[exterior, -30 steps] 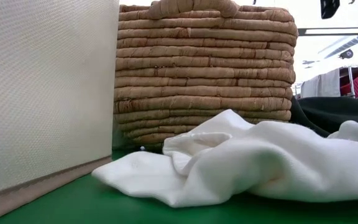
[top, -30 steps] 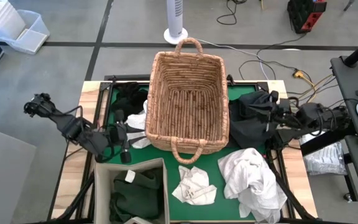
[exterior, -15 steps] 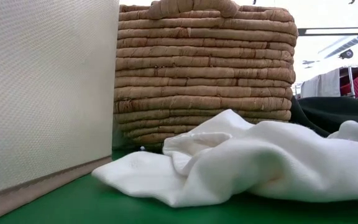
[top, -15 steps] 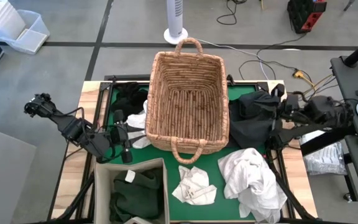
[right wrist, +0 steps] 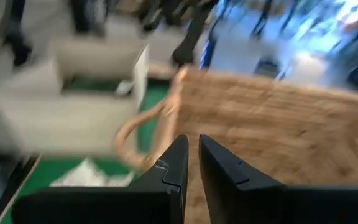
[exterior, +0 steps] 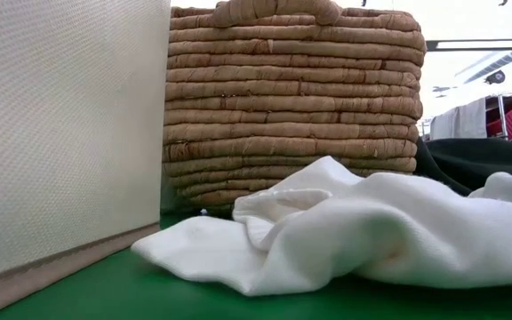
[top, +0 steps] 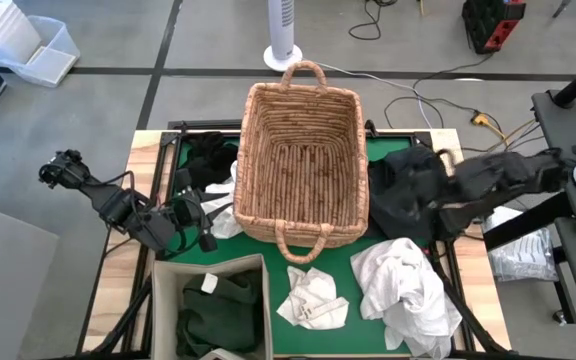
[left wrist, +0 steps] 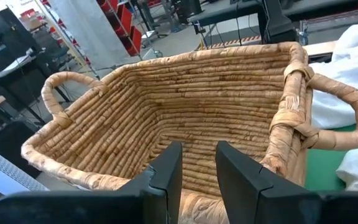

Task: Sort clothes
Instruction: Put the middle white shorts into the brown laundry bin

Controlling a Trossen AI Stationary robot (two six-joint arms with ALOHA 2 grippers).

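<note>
Over on the left, the left gripper (top: 200,222) hangs beside the wicker basket (top: 302,160), fingers slightly apart on nothing, a white garment (top: 224,222) tucked below. Centre stage, the coarse woven basket stands empty; the stiff beige fabric bin (top: 168,300) already holds dark green clothes (top: 218,312). A crumpled white piece (top: 313,296) and a bigger white heap (top: 408,290) lie soft on the green mat. Right side, the right gripper (right wrist: 190,163), fingers nearly together, empty, swings above a limp dark garment (top: 408,195), and could snag the basket rim.
</note>
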